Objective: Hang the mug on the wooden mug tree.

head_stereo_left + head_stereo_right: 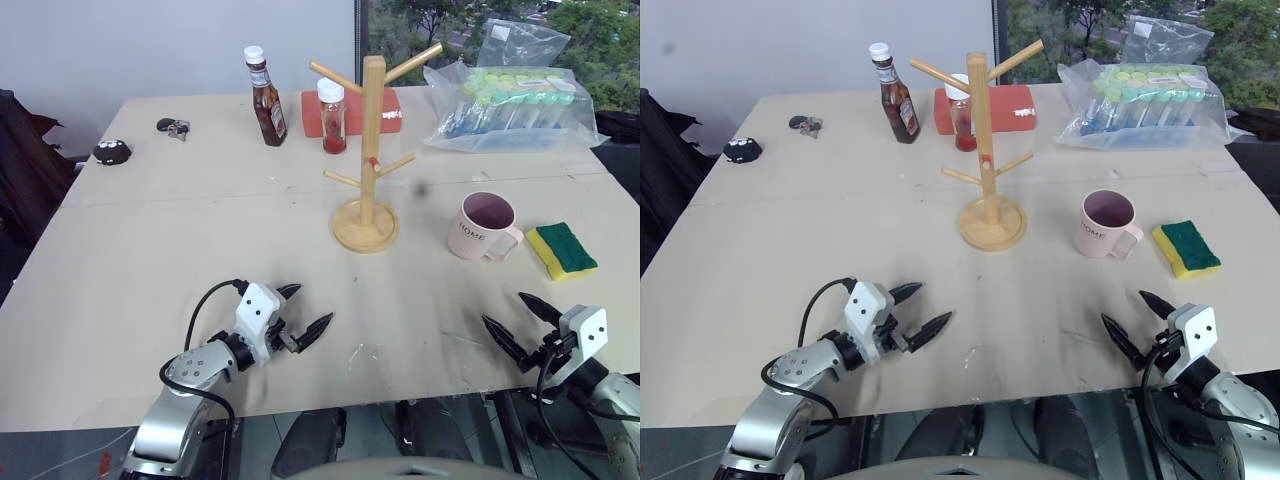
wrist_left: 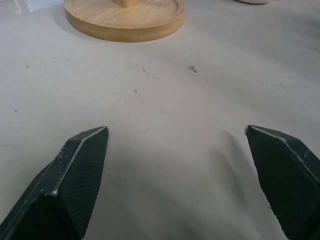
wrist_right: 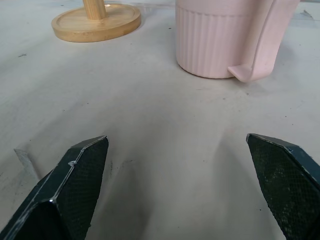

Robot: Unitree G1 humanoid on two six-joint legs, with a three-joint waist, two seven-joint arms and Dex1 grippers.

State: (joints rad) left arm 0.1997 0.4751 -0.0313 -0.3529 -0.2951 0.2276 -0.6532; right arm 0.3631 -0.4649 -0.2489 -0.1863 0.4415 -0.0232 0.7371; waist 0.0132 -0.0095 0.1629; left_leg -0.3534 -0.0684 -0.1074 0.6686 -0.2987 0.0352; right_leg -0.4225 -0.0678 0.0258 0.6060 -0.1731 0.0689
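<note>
mug (image 1: 485, 226) upright on table (image 1: 180, 260) — beside wooden mug tree (image 1: 371, 150)

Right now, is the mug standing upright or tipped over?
Upright: the mug rests on its base on the table, its opening facing up.

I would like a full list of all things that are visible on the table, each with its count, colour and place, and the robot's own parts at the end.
table: one, pale beige, under everything.
wooden mug tree: one, light wood, upright at the table's middle.
mug: one, pale pink, upright, right of the tree, nothing hung yet.
sponge: one, green on yellow, right of the mug.
sauce bottle: one, brown with white cap, far side, left of the tree.
jar: one, red content, white cap, behind the tree.
red block: one, behind the jar.
plastic bag of tubes: one, clear, far right.
small dark items: two, far left.
left gripper: black, open, near edge.
right gripper: black, open, near the mug.
</note>
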